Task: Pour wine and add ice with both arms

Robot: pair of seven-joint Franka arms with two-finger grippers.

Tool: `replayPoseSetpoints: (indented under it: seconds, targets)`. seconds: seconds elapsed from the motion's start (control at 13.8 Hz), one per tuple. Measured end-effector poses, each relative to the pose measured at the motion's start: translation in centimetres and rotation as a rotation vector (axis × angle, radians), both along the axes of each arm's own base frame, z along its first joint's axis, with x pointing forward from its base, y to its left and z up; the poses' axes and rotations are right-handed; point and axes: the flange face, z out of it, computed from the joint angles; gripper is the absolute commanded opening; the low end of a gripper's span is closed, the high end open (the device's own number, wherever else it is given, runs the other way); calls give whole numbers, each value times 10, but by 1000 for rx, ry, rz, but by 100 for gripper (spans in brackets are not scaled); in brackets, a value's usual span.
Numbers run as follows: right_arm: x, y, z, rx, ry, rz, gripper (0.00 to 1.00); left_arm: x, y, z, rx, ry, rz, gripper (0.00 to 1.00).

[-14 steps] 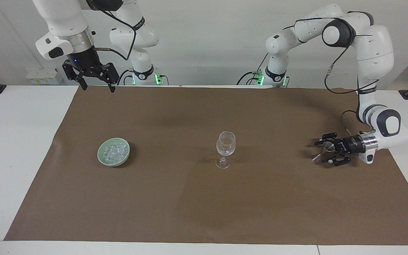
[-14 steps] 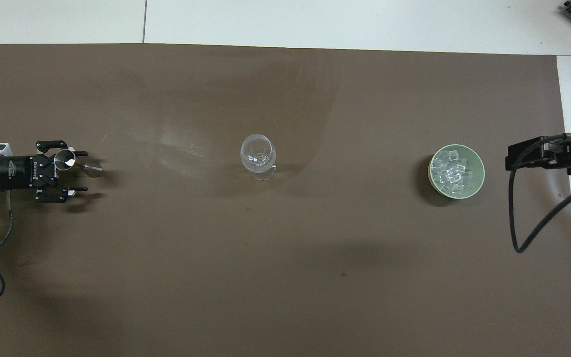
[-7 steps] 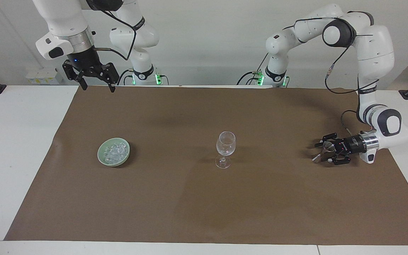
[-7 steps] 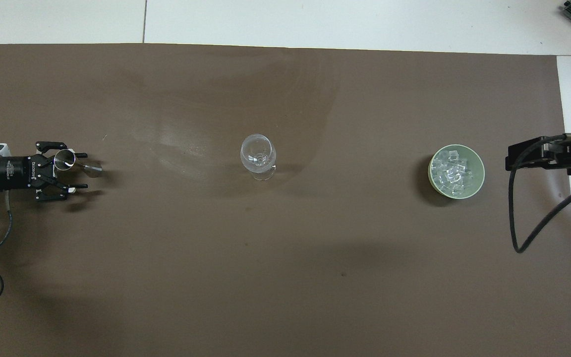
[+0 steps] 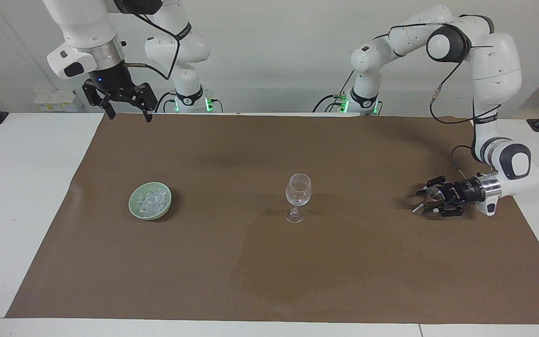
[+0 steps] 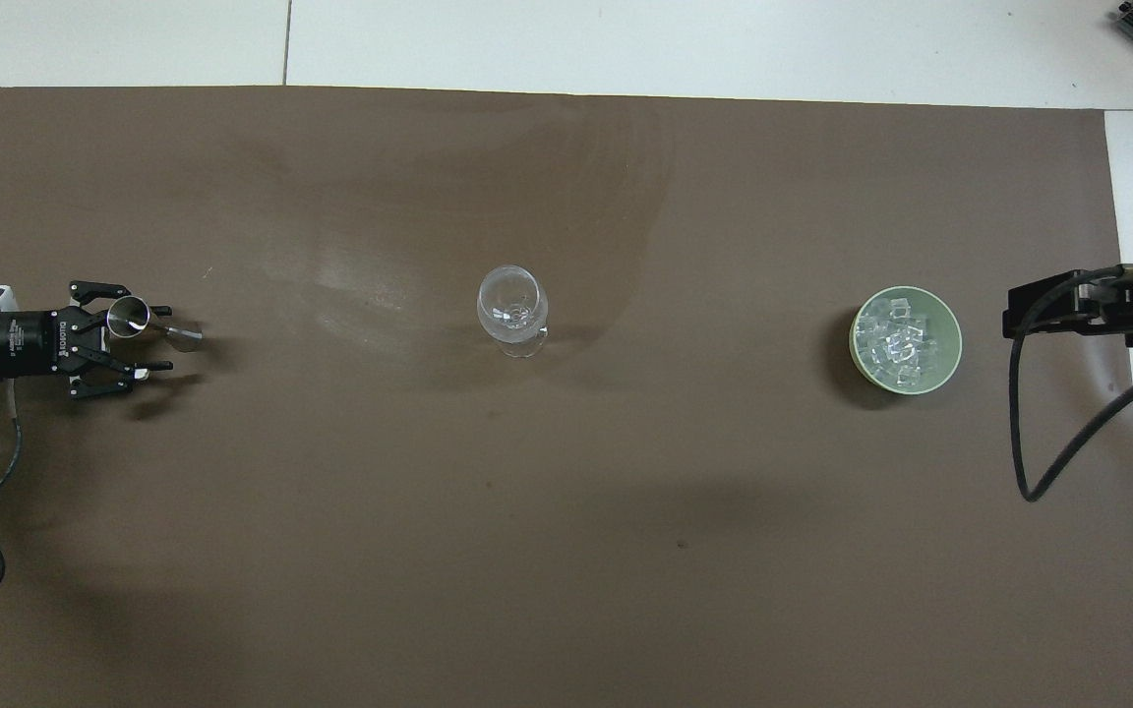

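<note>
A clear stemmed wine glass (image 5: 297, 196) (image 6: 512, 313) stands upright mid-mat. Ice (image 5: 151, 200) (image 6: 899, 339) fills a pale green bowl (image 5: 134, 208) (image 6: 950, 364) toward the right arm's end. At the left arm's end, a small shiny metal stemmed cup (image 5: 432, 192) (image 6: 129, 317) stands between the fingers of my left gripper (image 5: 426, 201) (image 6: 165, 337). That gripper lies level just above the mat and is open, with a gap still beside the cup. I see no wine and cannot tell what the cup holds. My right gripper (image 5: 127, 112) waits open, high over the mat's end beside the bowl.
A brown mat (image 5: 269, 281) (image 6: 566, 551) covers most of the white table (image 5: 17, 187). The right arm's black hand and a looping cable (image 6: 1029, 413) hang over the mat's end beside the bowl.
The left gripper's fingers have drawn closer together around the metal cup. The right arm, glass and bowl have stayed put.
</note>
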Motion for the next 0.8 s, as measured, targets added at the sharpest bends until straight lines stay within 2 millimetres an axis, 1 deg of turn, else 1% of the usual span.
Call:
replayPoseSetpoints:
  seconds: [0.65,0.8]
  targets:
    - [0,0,0,0,0,0,100,0,0,0,0,-10,-4,58]
    - [0,0,0,0,0,0,100,0,-1,-1,-1,-10,-5,58]
